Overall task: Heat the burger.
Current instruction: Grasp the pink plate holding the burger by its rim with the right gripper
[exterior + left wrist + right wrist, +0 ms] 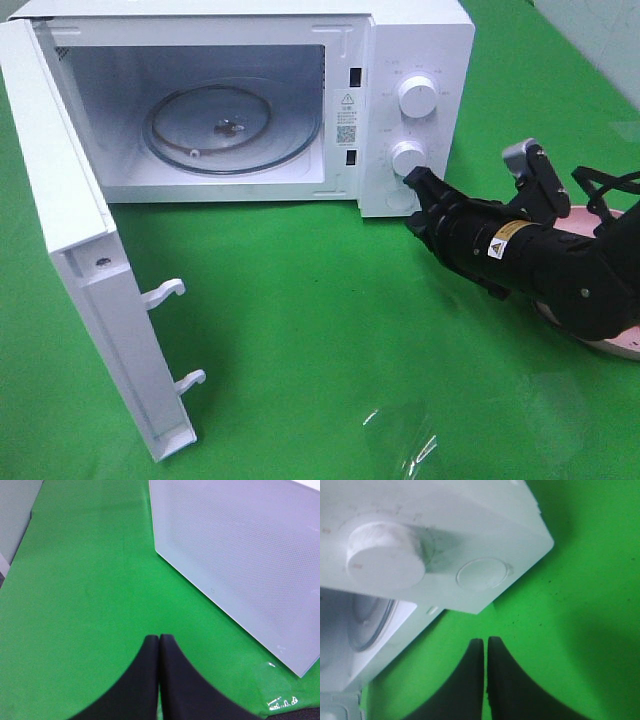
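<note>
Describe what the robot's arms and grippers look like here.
The right arm is chunky and matte black, with a warning sticker bearing a yellow triangle, a grey bracket on top and thin black cables behind. The left gripper and right gripper both have smooth black fingers that curve to narrow tips.

White microwave (440, 60) stands on the green desk (300, 300). Its door (70, 250) is swung wide, well apart from the right jaws, and the glass turntable (232, 128) lies inside. The lower knob (407, 157) is just ahead of the right jaws, the upper knob (416, 95) beyond it. A pink plate (615, 345) sits behind the jaws, partly hidden. Clear film (405, 440) lies near the desk front.
</note>
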### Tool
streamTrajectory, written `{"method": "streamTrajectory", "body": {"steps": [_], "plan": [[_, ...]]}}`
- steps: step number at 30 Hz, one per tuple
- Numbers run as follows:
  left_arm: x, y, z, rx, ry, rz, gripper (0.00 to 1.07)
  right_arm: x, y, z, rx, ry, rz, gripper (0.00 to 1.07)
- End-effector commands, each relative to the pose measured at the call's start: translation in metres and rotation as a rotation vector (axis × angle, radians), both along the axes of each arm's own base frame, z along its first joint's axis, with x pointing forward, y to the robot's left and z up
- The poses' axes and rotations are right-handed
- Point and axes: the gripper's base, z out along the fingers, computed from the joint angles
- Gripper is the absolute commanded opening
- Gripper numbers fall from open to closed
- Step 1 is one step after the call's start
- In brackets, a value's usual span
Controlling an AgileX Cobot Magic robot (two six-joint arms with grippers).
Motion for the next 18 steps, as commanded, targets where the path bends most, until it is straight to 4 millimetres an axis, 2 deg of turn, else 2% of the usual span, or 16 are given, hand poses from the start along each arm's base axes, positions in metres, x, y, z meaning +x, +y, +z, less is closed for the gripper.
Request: {"method": "streamTrajectory", "body": {"steps": [1,4,5,10,13,16,17,18], "plan": [[-0.003,0.000,0.000,-0.004,-0.033,0.006,0.00,-0.003,0.004,0.009,-0.094,-0.053,0.106,0.03],[-0.003,0.000,0.000,-0.004,-0.033,0.006,0.00,-0.004,0.003,0.014,-0.155,-0.071,0.142,0.03],[-0.003,0.000,0.000,-0.004,-0.033,0.006,0.00,-0.006,0.003,0.019,-0.239,-0.083,0.188,0.04],[-0.003,0.000,0.000,-0.004,-0.033,0.006,0.00,-0.010,-0.001,0.028,-0.400,-0.097,0.258,0.05],[-0.003,0.000,0.000,-0.004,-0.033,0.006,0.00,-0.011,-0.003,0.043,-0.548,-0.086,0.324,0.06],[-0.003,0.000,0.000,-0.004,-0.033,0.006,0.00,-0.009,-0.004,0.048,-0.586,-0.076,0.340,0.06],[-0.003,0.000,0.000,-0.004,-0.033,0.006,0.00,-0.004,-0.004,0.062,-0.676,-0.049,0.381,0.07],[-0.003,0.000,0.000,-0.004,-0.033,0.006,0.00,-0.004,-0.004,0.062,-0.676,-0.049,0.381,0.07]]}}
